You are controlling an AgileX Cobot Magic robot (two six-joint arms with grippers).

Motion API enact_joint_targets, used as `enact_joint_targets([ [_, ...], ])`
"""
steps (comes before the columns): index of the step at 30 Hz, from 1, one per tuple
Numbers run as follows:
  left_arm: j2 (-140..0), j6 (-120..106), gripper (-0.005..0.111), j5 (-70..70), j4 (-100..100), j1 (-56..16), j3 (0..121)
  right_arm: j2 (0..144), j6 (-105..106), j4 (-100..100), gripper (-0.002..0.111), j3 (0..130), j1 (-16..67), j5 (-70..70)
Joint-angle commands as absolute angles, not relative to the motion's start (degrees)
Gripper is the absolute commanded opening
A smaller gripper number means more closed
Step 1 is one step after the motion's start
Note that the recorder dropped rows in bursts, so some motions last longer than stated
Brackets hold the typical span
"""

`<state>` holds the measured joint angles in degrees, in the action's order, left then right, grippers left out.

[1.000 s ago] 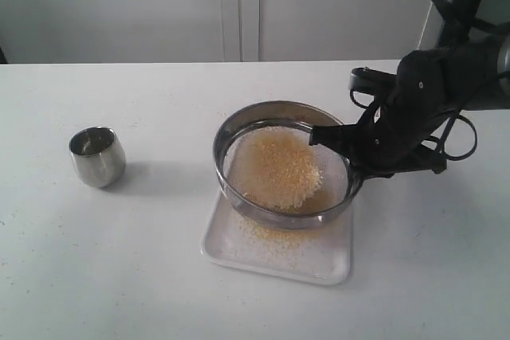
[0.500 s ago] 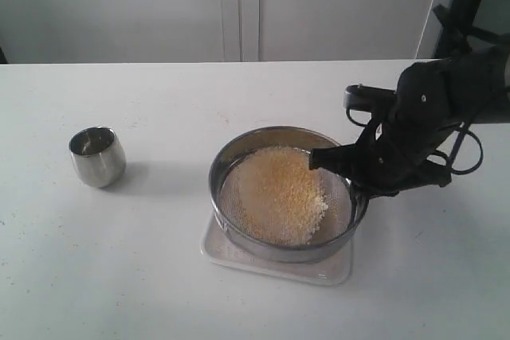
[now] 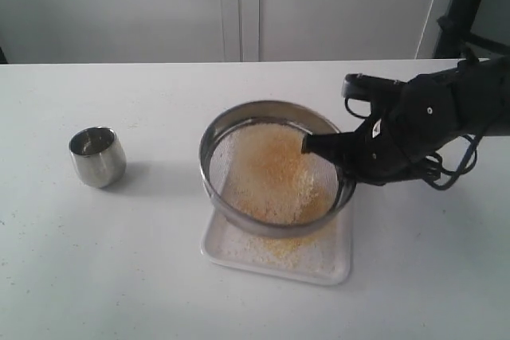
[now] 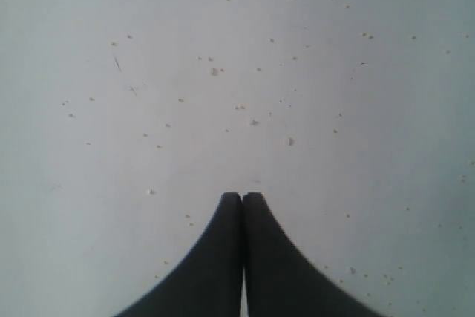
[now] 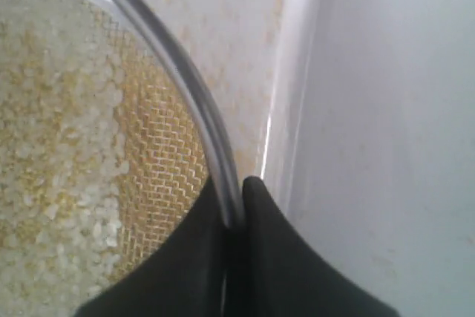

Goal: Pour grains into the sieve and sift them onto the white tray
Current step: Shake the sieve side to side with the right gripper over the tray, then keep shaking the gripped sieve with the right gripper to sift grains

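Sifting step: right claw pinching the sieve rim over the white tray

My right claw (image 5: 237,197) pinches the sieve (image 3: 209,161) by its rim wall, one finger inside against the mesh and one outside. It's a thin bite, just the steel edge. The sieve hangs over the white tray (image 3: 323,264) and looks lifted clear of it. From the exterior view I can't tell for sure whether its near edge touches the tray.

The grains (image 3: 271,174) are spread across the mesh, whitish rice-like bits among yellow meal. Some yellow meal already dusts the tray under the sieve. I judge the sift as partly done, with plenty of yellow left up top.

My left claw (image 4: 243,200) is pressed together and holds nothing, over bare bench (image 4: 148,72) dotted with stray specks. The steel cup (image 3: 97,157) stands upright, well apart to the left, out of the way.

Doing it well, my call:
- Short, quick sideways shakes with the mesh near level, so the meal drops through and nothing slides over the low wall.
- Center it. The sieve is about as wide as the tray and its far rim seems to overhang the tray's back edge, so meal falling there lands on the bench.
- Hold the pinch firm. With this one-sided grip on a narrow rim the sieve could twist or droop mid-shake.
- Stay low over the tray so the fine meal doesn't scatter.
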<state>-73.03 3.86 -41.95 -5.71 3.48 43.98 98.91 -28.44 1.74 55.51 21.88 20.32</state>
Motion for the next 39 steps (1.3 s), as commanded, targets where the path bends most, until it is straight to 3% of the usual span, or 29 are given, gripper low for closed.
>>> enact_joint_targets([
  [1, -72.7, 4.0, 0.0, -42.9, -5.9, 3.7, 44.3, 99.6, -28.5, 2.2, 0.0, 58.7, 20.3, 27.9],
  [8, -72.7, 4.0, 0.0, -42.9, -5.9, 3.7, 44.3, 97.2, -33.3, 1.6, 0.0, 54.7, 19.4, 14.4],
  [13, -72.7, 4.0, 0.0, -42.9, -5.9, 3.7, 44.3, 99.2, -30.5, 1.0, 0.0, 57.6, 20.3, 28.4],
  [19, -72.7, 4.0, 0.0, -42.9, -5.9, 3.7, 44.3, 97.8, -37.9, 0.0, 0.0, 56.1, 19.5, 15.5],
  [25, -72.7, 4.0, 0.0, -42.9, -5.9, 3.7, 44.3, 99.3, -27.4, -0.3, 0.0, 59.2, 21.0, 34.7],
  [30, -72.7, 4.0, 0.0, -42.9, -5.9, 3.7, 44.3, 97.0, -33.9, -1.6, 0.0, 56.7, 20.1, 20.8],
  [36, -72.7, 4.0, 0.0, -42.9, -5.9, 3.7, 44.3, 99.2, -25.9, -0.9, 0.0, 58.9, 20.3, 35.9],
  [39, -72.7, 4.0, 0.0, -42.9, -5.9, 3.7, 44.3, 95.8, -29.7, -1.1, 0.0, 53.7, 21.0, 23.9],
])
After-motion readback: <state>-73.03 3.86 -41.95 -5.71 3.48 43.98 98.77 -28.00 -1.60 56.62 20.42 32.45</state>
